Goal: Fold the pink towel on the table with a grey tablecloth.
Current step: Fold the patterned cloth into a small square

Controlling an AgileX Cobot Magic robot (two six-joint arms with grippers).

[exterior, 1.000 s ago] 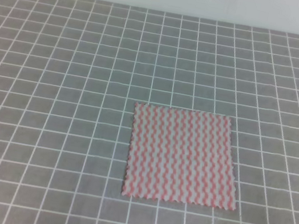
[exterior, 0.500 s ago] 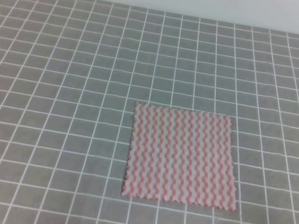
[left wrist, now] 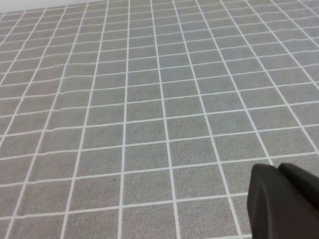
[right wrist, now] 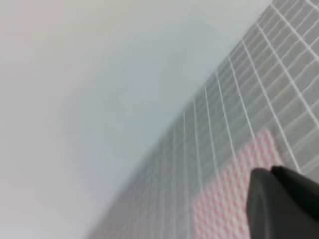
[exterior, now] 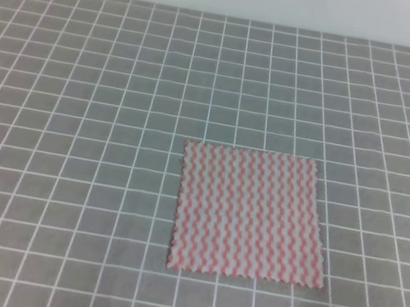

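Towel [exterior: 251,214], pink with zigzag stripes, lies flat and unfolded on the grey grid table [exterior: 72,138], nothing on it. Left tool [left wrist: 284,201] and right tool [right wrist: 281,199] only peek in, can't tell open or closed.

Soft even light, no hard shadows; high view slightly soft; right wrist view blurred, washed out.

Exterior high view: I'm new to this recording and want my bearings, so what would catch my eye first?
The pink towel stands out at once: a flat, unfolded square of pink and white wavy stripes, lying right of centre and towards the near edge. Everything around it is the table with a grey tablecloth, crossed by thin white grid lines. No arm shows in this view; the wrist views show only a dark corner of each tool.
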